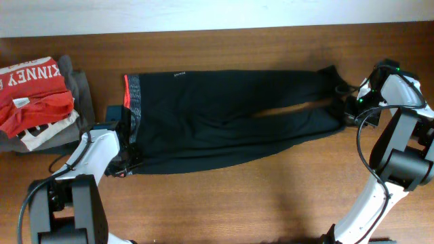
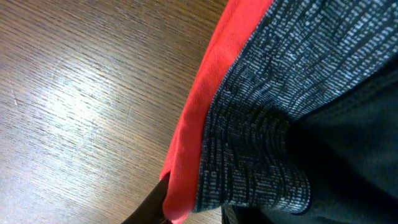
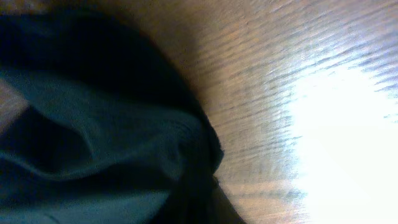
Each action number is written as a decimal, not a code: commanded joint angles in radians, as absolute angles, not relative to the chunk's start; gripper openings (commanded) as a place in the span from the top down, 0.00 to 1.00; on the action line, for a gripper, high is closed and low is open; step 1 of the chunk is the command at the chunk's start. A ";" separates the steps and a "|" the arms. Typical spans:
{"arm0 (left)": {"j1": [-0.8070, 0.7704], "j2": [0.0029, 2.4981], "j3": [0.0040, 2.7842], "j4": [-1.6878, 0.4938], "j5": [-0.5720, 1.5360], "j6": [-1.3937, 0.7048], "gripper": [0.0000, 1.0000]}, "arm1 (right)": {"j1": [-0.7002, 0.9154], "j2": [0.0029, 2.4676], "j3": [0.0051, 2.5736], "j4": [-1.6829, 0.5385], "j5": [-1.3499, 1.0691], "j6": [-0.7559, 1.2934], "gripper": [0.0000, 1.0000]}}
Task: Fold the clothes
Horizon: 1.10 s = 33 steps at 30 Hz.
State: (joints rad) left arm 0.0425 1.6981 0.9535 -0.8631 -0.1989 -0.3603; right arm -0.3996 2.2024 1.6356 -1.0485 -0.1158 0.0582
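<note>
The black pants (image 1: 224, 115) lie flat across the table, with the legs running to the right. The grey waistband (image 1: 134, 102) with its red-orange trim is at the left. My left gripper (image 1: 130, 161) is at the waistband's near corner. In the left wrist view the fingers (image 2: 196, 211) are partly open at the red trim (image 2: 205, 106) and the grey band (image 2: 261, 143). My right gripper (image 1: 347, 108) is at the leg ends. In the right wrist view the fingers (image 3: 205, 205) pinch dark cloth (image 3: 93, 124), though that view is blurred.
A red T-shirt with white lettering (image 1: 30, 95) lies on folded grey garments (image 1: 78, 88) at the far left. The wooden table (image 1: 271, 196) extends in front of the pants. Its back edge meets a white wall at the top.
</note>
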 commanded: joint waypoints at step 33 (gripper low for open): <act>0.084 1.675 0.950 -1.095 -0.232 -0.379 1.00 | -0.654 2.043 1.553 -1.473 0.090 0.146 0.95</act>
